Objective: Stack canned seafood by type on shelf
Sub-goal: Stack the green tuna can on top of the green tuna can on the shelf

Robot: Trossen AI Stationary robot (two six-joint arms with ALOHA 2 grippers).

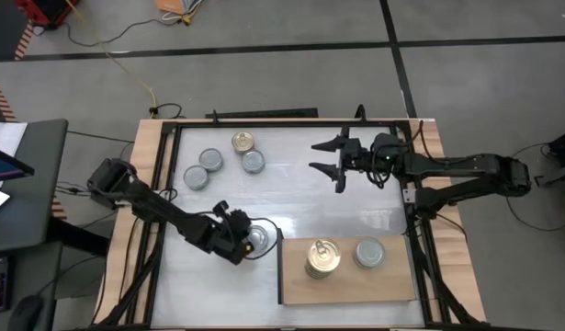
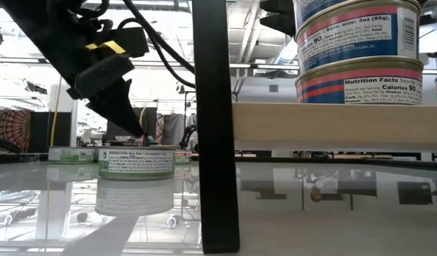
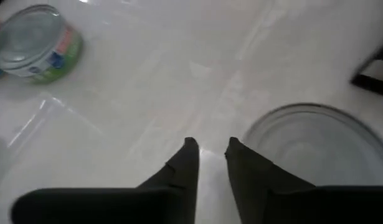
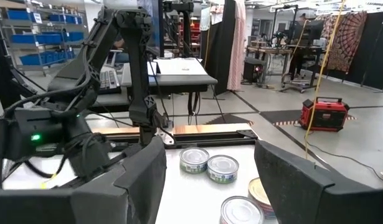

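Seven tins are counted from above. Two sit on the wooden shelf (image 1: 346, 280): a gold-lidded stack (image 1: 322, 257) and a silver-lidded tin (image 1: 369, 251). Four are grouped at the table's (image 1: 291, 198) far left (image 1: 209, 161). One silver tin (image 1: 255, 239) lies beside the shelf's left edge, just by the left gripper (image 3: 210, 149), whose fingers are narrowly parted, pinching nothing. "Nutrition Facts" and "Calories 90" are read on the stacked labels (image 2: 360, 84). The right gripper (image 1: 333, 157) is held spread above the table's far middle.

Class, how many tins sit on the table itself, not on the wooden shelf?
5. Clustered on the left arm's side: one gold-lidded tin, three silver tins. The fifth tin lies by the left gripper, partly hidden.
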